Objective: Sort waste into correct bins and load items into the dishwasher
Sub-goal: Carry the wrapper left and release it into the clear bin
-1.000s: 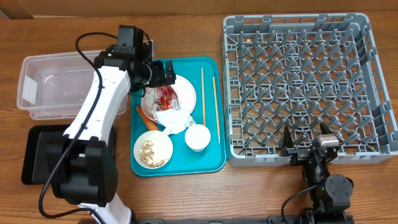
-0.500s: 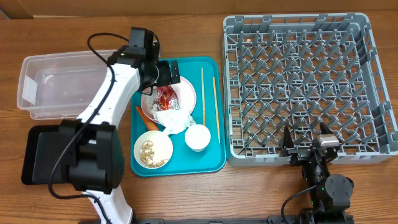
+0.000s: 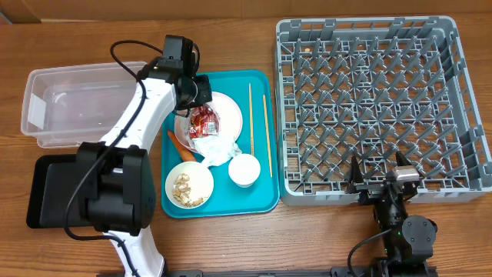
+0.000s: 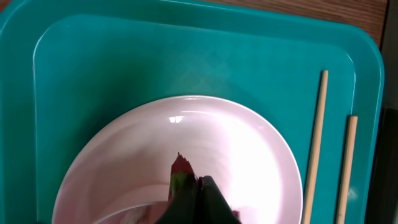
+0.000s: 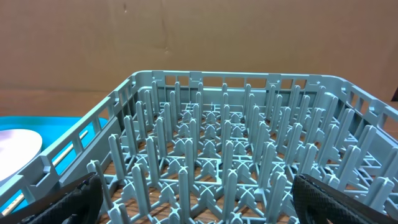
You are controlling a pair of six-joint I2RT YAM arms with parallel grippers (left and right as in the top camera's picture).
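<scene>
The left tool point(image 4: 198, 198) was clamped on the crumpled red-and-silver wrapper point(image 4: 180, 169), its red tip poking up over the glossy pale pink plate point(image 4: 230, 143); the right tool point(image 5: 196, 190) stood apart.

Two wooden chopsticks point(image 3: 250, 119) lie side by side on a teal tray point(image 3: 257, 196) on the wooden table point(image 3: 231, 246).

On the tray point(image 3: 257, 192), plate point(image 3: 231, 111) at 12 o'clock (wrapper point(image 3: 204, 121) on it), bowl point(image 3: 173, 175) at 7; dish rack point(image 3: 283, 115) beside at 3.

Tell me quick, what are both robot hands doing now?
The left gripper is shut on the red wrapper.
The right gripper is open, holding nothing.
</scene>
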